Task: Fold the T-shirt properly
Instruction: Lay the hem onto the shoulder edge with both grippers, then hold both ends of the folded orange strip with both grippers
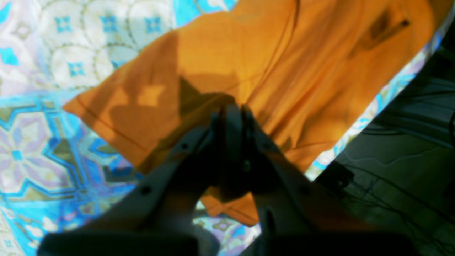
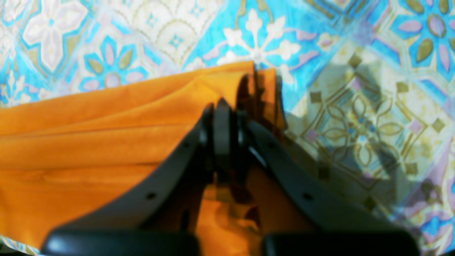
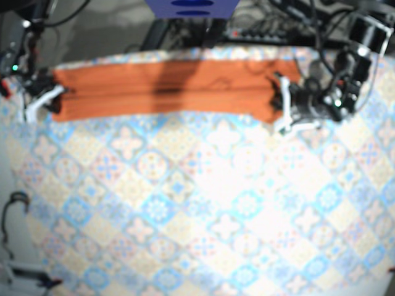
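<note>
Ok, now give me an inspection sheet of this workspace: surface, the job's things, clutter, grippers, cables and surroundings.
Surface: blue and cream tile-patterned tablecloth, lying flat.
Job's things: orange fabric T-shirt, folded into a long strip along the far edge.
Clutter: nothing seen.
Grippers: left gripper, fingers shut on the shirt near a sleeve; right gripper, fingers shut on the bunched corner at the opposite end.
Cables: dark cables behind the far edge; one cable loop at the base view's left edge.
Surroundings: blue panel beyond the far edge; dark floor beside the table.
</note>
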Motion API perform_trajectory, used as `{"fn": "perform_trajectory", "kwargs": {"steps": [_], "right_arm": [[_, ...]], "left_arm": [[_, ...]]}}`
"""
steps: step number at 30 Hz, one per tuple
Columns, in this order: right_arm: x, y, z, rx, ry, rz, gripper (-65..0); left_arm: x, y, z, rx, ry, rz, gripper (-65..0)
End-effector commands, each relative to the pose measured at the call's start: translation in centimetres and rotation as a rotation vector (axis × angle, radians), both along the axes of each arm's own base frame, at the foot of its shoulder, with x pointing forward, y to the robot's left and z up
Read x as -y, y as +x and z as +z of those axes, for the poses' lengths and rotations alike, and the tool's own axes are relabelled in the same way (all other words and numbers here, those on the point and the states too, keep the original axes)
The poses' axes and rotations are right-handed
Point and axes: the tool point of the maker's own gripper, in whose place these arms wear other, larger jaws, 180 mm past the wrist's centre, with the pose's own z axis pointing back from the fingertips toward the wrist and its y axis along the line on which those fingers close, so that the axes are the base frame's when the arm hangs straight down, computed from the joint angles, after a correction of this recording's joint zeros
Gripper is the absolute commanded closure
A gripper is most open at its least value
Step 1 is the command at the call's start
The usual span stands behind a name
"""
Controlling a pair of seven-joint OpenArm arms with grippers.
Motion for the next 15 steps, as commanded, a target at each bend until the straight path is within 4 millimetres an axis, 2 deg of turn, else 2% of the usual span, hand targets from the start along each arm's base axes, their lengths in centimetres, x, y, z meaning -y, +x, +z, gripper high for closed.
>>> {"fn": "perform_trajectory", "kwargs": {"steps": [1,9,15], "right_arm": [[0.9,0.8,1.2,0.040,-0.017,-0.005,0.0],[0.9,0.8,1.1,0.040,-0.015,-0.006,-0.2],[0.0,0.0,-0.3,-0.010,-0.052,0.019,-0.3]], "left_arm": [[-0.5,0.7,0.7,0.028,0.017,-0.009,0.0],[-0.6,0.2,0.3,0.015,0.022,-0.008,0.0],[-1.0,0.2,0.1,0.020,0.046,-0.013,0.0]]}}
